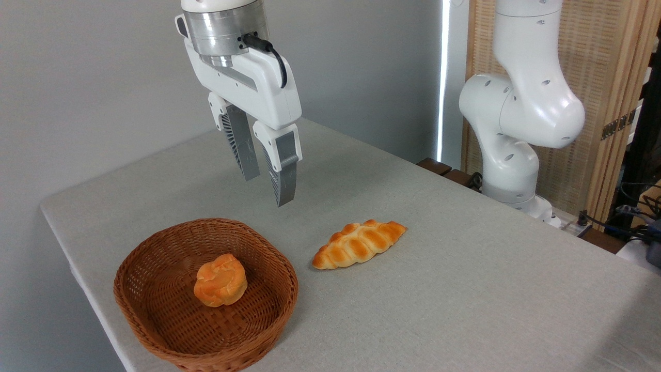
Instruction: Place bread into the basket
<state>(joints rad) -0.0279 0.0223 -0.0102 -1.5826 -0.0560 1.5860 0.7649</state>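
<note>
Round swirled bun (220,279) lay inside the oval wicker basket (155,253), resting on the woven floor near the middle, slightly toward the right wall. It sat tilted, one edge lower than the other, which fits a bun dropped in and not pressed down flat. Nothing touched it but the basket.

Gripper (264,188) hung in the air above the far rim of the basket, well clear of both bun and rim. Jaws stood parted with a plain gap between the two ribbed fingers (283,175), and nothing was held in them. Fingers pointed down and a little toward the camera. Judged: an empty, parted grip at this height suits a release over the basket, with room to leave without catching the wicker.

Braided loaf (359,244) lay on the grey cloth-covered surface (465,289), just right of the basket, apart from it, long axis running up to the right. Not the piece wanted, so its place outside was no fault.

Arm base (516,129) stood at the far right corner of the surface.

Judged: task looked complete, bun contained, low walls enough to keep it from rolling out.
</note>
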